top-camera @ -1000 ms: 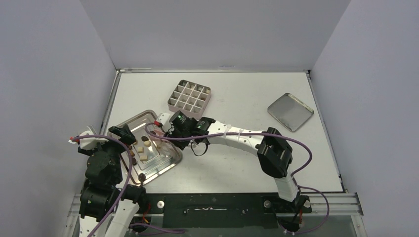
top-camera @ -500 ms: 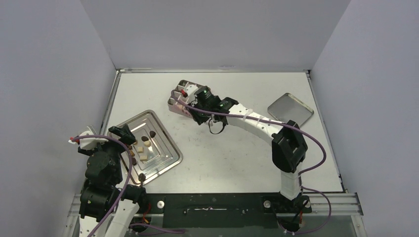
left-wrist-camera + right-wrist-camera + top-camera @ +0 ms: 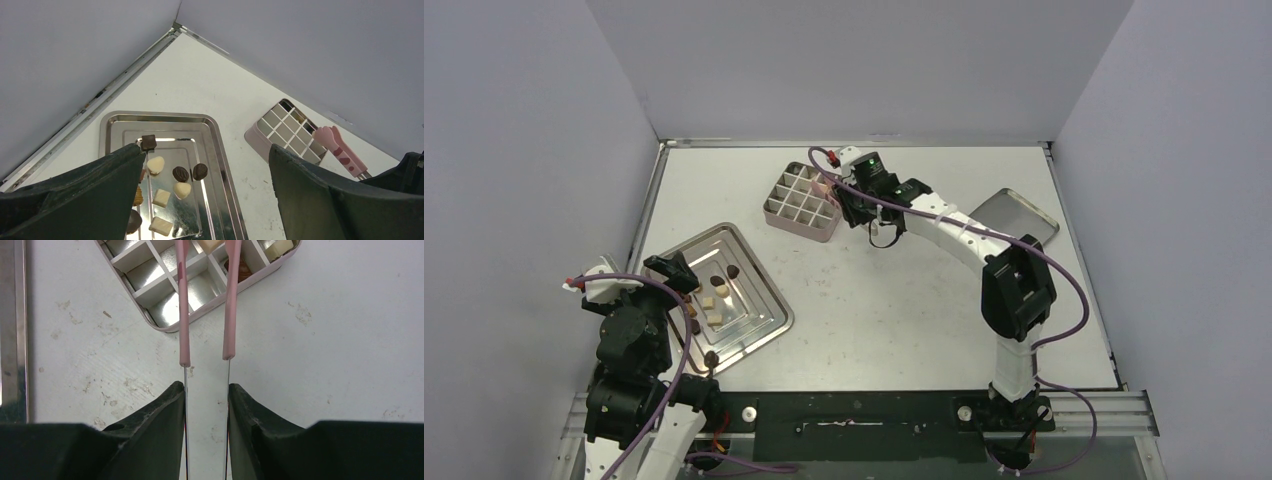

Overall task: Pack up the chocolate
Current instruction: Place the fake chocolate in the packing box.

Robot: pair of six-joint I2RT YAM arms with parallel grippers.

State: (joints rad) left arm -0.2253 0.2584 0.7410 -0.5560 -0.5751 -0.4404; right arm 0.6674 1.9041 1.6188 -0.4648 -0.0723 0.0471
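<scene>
Several pieces of chocolate point(image 3: 715, 296), dark brown, tan and cream, lie on the silver tray point(image 3: 759, 322) at front left. In the left wrist view the chocolate point(image 3: 180, 174) shows between the fingers of my left gripper point(image 3: 207, 149), which hangs open above the tray point(image 3: 160, 120). My right gripper point(image 3: 864, 205) is shut on pink tongs point(image 3: 184, 315). The tongs reach over the gridded tin point(image 3: 167, 292), and their tips run off the top of the right wrist view. A few pieces of chocolate point(image 3: 241, 270) sit in the tin's cells.
The gridded tin point(image 3: 799, 200) stands at the back middle of the table. Its lid point(image 3: 1012, 226) lies face down at the back right. Grey walls close in the table on three sides. The right arm stretches diagonally across the table's right half.
The right arm swung with the tongs from over the tray, back and to the right, to the gridded tin. The left arm has not moved.
</scene>
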